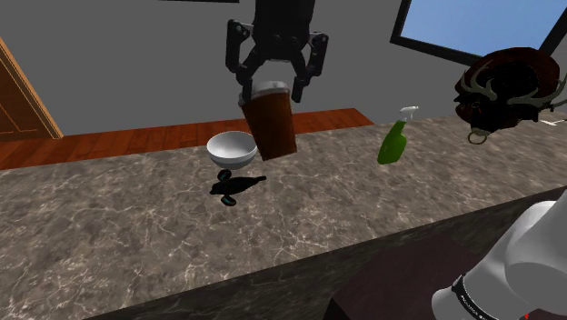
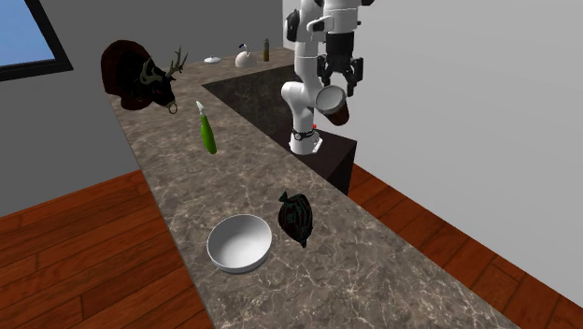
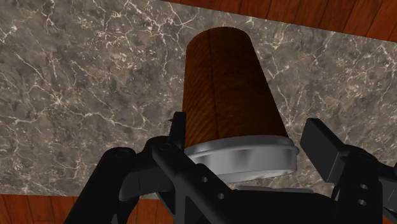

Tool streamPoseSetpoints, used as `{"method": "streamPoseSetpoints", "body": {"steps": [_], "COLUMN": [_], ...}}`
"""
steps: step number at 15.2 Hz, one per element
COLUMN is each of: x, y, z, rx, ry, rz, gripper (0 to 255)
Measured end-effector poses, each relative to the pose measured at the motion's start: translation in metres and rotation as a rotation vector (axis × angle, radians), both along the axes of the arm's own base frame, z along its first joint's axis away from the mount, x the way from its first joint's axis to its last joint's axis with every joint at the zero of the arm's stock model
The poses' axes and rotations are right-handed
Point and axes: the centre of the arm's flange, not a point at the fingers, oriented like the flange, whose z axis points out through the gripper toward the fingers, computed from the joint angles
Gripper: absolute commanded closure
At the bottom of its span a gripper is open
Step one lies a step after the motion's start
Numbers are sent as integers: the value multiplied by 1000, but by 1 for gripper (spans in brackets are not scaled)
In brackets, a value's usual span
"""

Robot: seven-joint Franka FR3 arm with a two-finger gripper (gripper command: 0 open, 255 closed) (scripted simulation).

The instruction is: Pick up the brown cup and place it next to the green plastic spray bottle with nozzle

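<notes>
In the shoulder view, your pincer (image 1: 271,91) hangs at the upper middle of the frame, its 2 fingers closed on the rim of the brown cup (image 1: 273,123). The cup is off the tabletop (image 1: 136,227) and tilted. Below it, left of centre, sit a white bowl (image 1: 230,148) and a small black object (image 1: 234,188). The green spray bottle (image 1: 394,141) stands right of centre, well apart from the cup.

In the second exterior view, you see the pincer (image 2: 338,86) at the upper right of centre, gripping the cup (image 2: 333,105) in the air. The spray bottle (image 2: 207,133) stands at the upper left of centre. The bowl (image 2: 240,243) and black object (image 2: 296,217) lie lower in the frame.

In the wrist view, the cup (image 3: 222,89) reaches away from the pincer (image 3: 248,137), pale rim nearest the fingers, above the marbled tabletop (image 3: 76,95).
</notes>
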Motion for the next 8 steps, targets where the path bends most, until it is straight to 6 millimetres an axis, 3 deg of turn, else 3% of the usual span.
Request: {"method": "streamPoseSetpoints", "body": {"steps": [8], "x": [20], "y": [-106], "z": [-2], "rx": [1], "ry": [0], "rz": [-1], "gripper": [255]}}
